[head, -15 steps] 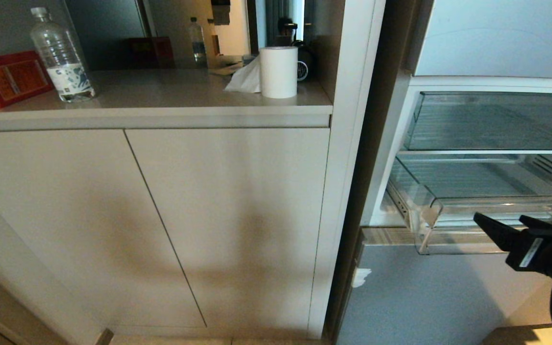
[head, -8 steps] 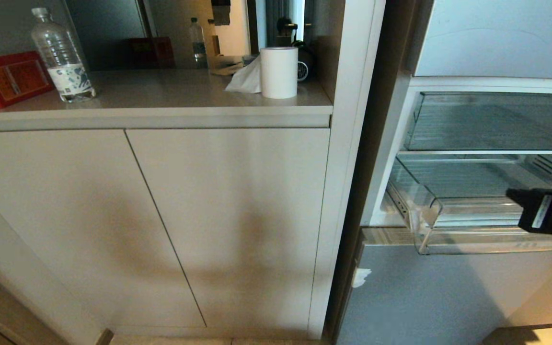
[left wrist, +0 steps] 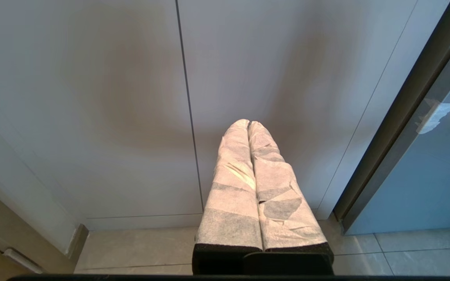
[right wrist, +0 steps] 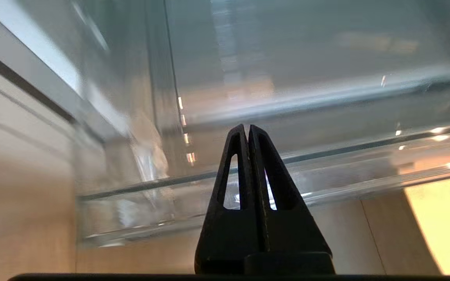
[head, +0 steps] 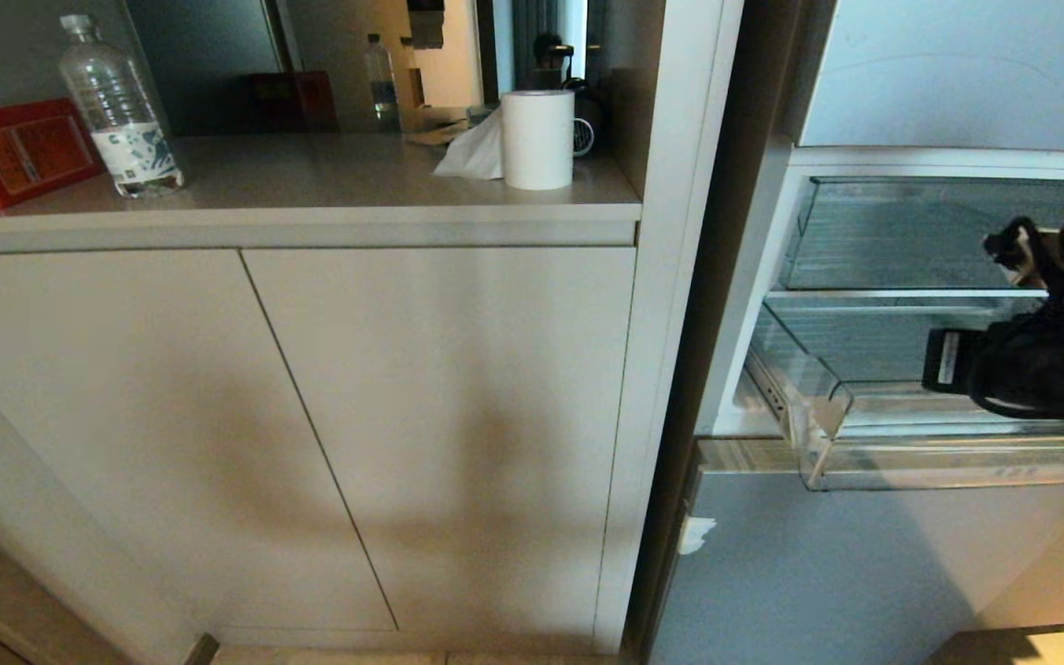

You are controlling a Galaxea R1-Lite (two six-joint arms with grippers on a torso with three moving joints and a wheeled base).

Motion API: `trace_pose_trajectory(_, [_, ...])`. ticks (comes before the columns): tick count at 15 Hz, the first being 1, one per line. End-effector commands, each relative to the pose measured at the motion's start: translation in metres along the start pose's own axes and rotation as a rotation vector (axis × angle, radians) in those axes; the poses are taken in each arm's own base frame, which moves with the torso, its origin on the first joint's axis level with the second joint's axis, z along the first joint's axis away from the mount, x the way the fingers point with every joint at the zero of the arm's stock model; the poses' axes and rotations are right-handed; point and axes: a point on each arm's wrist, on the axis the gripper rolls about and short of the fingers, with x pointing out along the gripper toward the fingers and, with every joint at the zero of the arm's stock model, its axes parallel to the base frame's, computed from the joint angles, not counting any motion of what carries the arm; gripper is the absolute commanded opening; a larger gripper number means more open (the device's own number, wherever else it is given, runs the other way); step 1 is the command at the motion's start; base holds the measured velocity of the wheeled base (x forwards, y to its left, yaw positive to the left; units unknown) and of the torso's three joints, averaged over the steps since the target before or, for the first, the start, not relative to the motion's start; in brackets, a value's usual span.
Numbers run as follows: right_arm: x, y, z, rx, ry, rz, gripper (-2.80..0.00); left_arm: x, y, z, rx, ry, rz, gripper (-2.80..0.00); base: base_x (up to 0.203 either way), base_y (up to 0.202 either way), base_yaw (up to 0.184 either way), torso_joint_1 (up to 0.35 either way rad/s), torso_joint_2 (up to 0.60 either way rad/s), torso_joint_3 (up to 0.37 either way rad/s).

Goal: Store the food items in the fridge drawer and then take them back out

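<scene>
The fridge drawer [head: 911, 466] stands pulled out at the right, a clear bin with a ribbed bottom and a tall front wall. I see nothing lying in the part that shows; the food items are out of view. My right arm [head: 1031, 360] hangs over the drawer's right half and hides part of it. In the right wrist view my right gripper [right wrist: 247, 127] is shut and holds nothing, its black fingers pointing at the drawer's clear wall [right wrist: 131, 210]. My left gripper [left wrist: 248, 121], wrapped in white, is shut and parked low before the cabinet doors.
A clear compartment [head: 911, 231] sits above the drawer and a silver-blue fridge panel [head: 818, 573] below it. To the left are beige cabinet doors [head: 440, 416] under a counter with a water bottle [head: 121, 111], a red box [head: 10, 152] and a paper roll [head: 537, 139].
My right arm has moved level, further in over the drawer. Its jaws have gone from open to shut.
</scene>
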Motion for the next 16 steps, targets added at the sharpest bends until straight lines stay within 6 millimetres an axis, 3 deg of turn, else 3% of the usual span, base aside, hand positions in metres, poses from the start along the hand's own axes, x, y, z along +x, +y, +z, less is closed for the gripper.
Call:
trace_pose_trajectory(1, [0.021, -0.001, -0.001, -0.010, 0.101, -0.012, -2.80, 0.000, 0.000, 0.000, 0.000, 0.001, 0.001, -2.80, 0.000, 0.000, 0.000, 0.000, 0.00, 0.000])
trace_pose_trajectory(5, [0.036, -0.008, -0.001, -0.003, 0.155, -0.015, -2.80, 0.000, 0.000, 0.000, 0.001, 0.001, 0.001, -2.80, 0.000, 0.000, 0.000, 0.000, 0.00, 0.000])
trace_pose_trajectory(7, [0.022, -0.010, 0.001, -0.006, 0.173, -0.016, -2.80, 0.000, 0.000, 0.000, 0.000, -0.001, 0.001, -2.80, 0.000, 0.000, 0.000, 0.000, 0.00, 0.000])
trace_pose_trajectory(11, [-0.028, -0.018, 0.009, -0.003, 0.166, -0.018, -2.80, 0.000, 0.000, 0.000, 0.000, 0.001, 0.001, -2.80, 0.000, 0.000, 0.000, 0.000, 0.00, 0.000])
trace_pose_trajectory(16, [-0.026, -0.025, -0.007, -0.007, 0.231, -0.047, -2.80, 0.000, 0.000, 0.000, 0.000, 0.001, -0.001, -2.80, 0.000, 0.000, 0.000, 0.000, 0.00, 0.000])
